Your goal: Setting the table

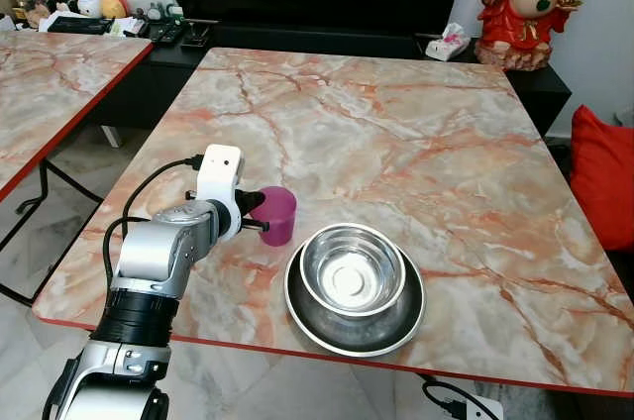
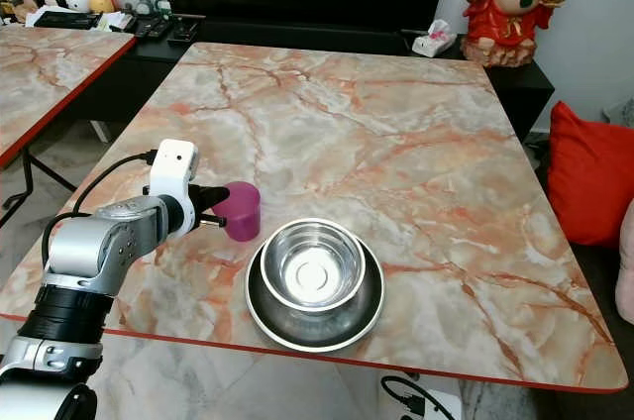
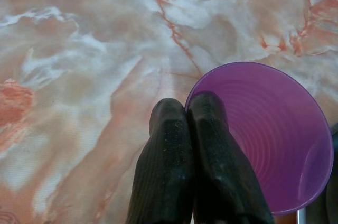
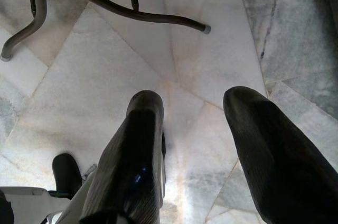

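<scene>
A purple plastic cup [image 1: 278, 215] stands upright on the marble table [image 1: 396, 123], close to the near left edge. My left gripper [image 1: 256, 214] reaches it from the left and is shut on its rim. In the left wrist view the two fingers [image 3: 169, 145] press together at the cup's [image 3: 264, 139] lip, one inside and one outside. Just right of the cup, a steel bowl [image 1: 353, 268] sits in a wider steel plate [image 1: 299, 309]. My right gripper [image 4: 195, 108] hangs open over the tiled floor.
A second marble table [image 1: 50, 83] stands to the left across a narrow gap. A red cushion [image 1: 602, 177] lies at the right, and a red statue [image 1: 525, 4] and tissue pack [image 1: 448, 42] sit on the dark console behind. Metal table legs [image 4: 121, 10] cross the floor below.
</scene>
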`<state>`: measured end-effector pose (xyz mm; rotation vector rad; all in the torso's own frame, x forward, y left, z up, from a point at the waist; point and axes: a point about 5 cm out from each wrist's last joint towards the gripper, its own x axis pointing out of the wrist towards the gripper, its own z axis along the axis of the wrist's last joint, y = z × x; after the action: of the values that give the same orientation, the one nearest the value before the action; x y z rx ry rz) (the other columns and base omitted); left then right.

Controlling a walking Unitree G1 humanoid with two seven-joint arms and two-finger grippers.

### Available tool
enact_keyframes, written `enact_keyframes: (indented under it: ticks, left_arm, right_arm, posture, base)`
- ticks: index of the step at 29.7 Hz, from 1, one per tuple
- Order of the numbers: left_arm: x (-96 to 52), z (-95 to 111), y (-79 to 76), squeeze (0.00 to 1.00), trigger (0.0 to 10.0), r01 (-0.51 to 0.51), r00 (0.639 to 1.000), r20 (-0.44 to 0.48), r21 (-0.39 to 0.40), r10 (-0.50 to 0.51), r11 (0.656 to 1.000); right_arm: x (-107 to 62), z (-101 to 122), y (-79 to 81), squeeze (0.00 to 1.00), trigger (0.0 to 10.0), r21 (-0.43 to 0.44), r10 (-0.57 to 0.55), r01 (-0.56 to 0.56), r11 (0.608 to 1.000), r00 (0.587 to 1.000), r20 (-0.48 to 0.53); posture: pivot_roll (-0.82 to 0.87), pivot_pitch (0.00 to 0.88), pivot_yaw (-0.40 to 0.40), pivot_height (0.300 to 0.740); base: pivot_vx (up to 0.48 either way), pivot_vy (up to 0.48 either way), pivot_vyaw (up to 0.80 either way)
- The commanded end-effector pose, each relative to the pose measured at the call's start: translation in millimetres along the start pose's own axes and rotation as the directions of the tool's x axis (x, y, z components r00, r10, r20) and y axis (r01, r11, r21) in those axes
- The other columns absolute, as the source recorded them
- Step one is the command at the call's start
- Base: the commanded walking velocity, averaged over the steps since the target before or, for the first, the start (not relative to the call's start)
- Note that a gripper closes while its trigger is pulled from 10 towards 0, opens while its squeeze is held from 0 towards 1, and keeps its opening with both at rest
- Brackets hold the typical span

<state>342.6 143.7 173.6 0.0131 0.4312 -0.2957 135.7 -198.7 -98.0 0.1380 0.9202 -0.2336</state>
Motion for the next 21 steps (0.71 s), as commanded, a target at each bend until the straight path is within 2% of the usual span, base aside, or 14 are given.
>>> enact_keyframes:
  ticks: [1, 11, 12, 13, 14, 21]
  left_arm:
    - [-1.5, 4, -3.2, 1.00, 10.0, -0.001, 1.000, 0.002, 0.024, 0.001, 1.000]
    - [-1.9, 9, -3.4, 1.00, 10.0, -0.013, 1.000, 0.029, 0.013, 0.012, 1.000]
    - [-3.0, 12, -3.8, 0.21, 10.0, -0.011, 0.999, 0.045, 0.009, 0.011, 1.000]
    - [-3.6, 14, -4.1, 0.21, 10.0, -0.010, 0.998, 0.054, 0.008, 0.010, 1.000]
    - [-4.7, 18, -4.3, 0.00, 10.0, -0.016, 0.997, 0.078, 0.013, 0.015, 1.000]
    - [-13.2, 36, -5.4, 0.00, 10.0, -0.037, 0.986, 0.163, 0.047, 0.029, 0.998]
  right_arm:
    - [-0.5, -1, -1.4, 0.00, 10.0, 0.003, -0.002, 0.002, 1.000, 1.000, -0.004]
    - [-0.6, -2, -2.1, 0.00, 10.0, -0.002, 0.002, -0.002, 1.000, 1.000, -0.013]
    - [-0.7, -3, -1.9, 0.00, 10.0, 0.001, 0.002, -0.002, 1.000, 1.000, -0.014]
    - [-0.6, -2, -1.9, 0.00, 10.0, 0.002, 0.002, -0.002, 1.000, 1.000, -0.013]
    - [-0.6, -2, -1.8, 0.00, 10.0, 0.000, 0.003, -0.003, 1.000, 1.000, -0.016]
    - [-0.2, -2, 0.7, 0.00, 10.0, -0.004, 0.014, -0.014, 1.000, 1.000, -0.016]
  posture:
    - [0.12, 0.000, -0.022, 0.740]
    - [0.12, 0.000, -0.029, 0.740]
    - [0.12, 0.000, -0.031, 0.740]
    - [0.12, 0.000, -0.032, 0.740]
    - [0.12, 0.000, -0.035, 0.740]
    - [0.12, 0.000, -0.039, 0.740]
  base:
    - [0.000, 0.000, 0.00]
    - [0.000, 0.000, 0.00]
    - [0.000, 0.000, 0.00]
    - [0.000, 0.000, 0.00]
    - [0.000, 0.000, 0.00]
    - [0.000, 0.000, 0.00]
